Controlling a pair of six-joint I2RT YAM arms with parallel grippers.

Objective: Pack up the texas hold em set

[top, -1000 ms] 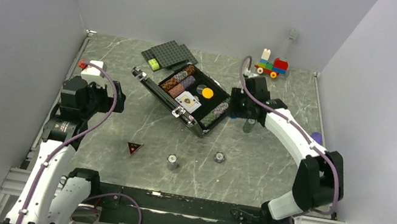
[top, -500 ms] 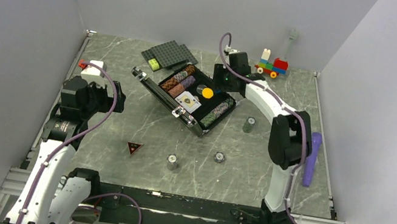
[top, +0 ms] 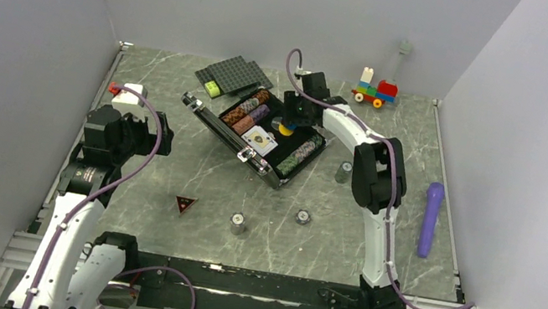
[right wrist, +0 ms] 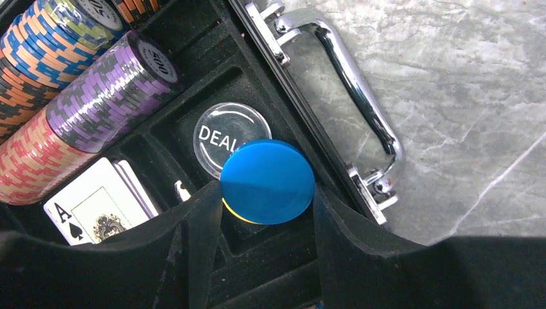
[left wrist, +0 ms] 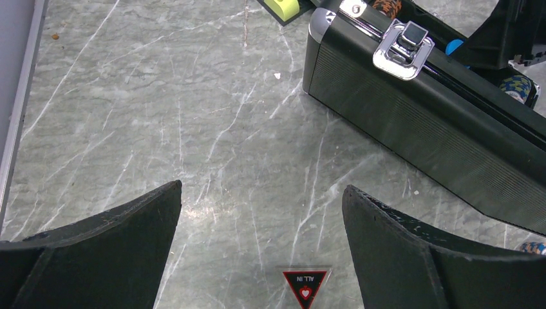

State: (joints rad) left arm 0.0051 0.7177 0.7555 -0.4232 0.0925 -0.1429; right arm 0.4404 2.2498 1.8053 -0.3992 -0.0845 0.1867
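Blue glossy disc (right wrist: pixel 267 180) in right hand (right wrist: pixel 265 195)

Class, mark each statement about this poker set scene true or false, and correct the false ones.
1. The briefcase lies open. True.
2. The left tool is shut. False: it is open above the table.
3. The blue disc sits between the fingers of the right tool. True.
4. The triangular marker lies in the briefcase. False: it lies on the table.
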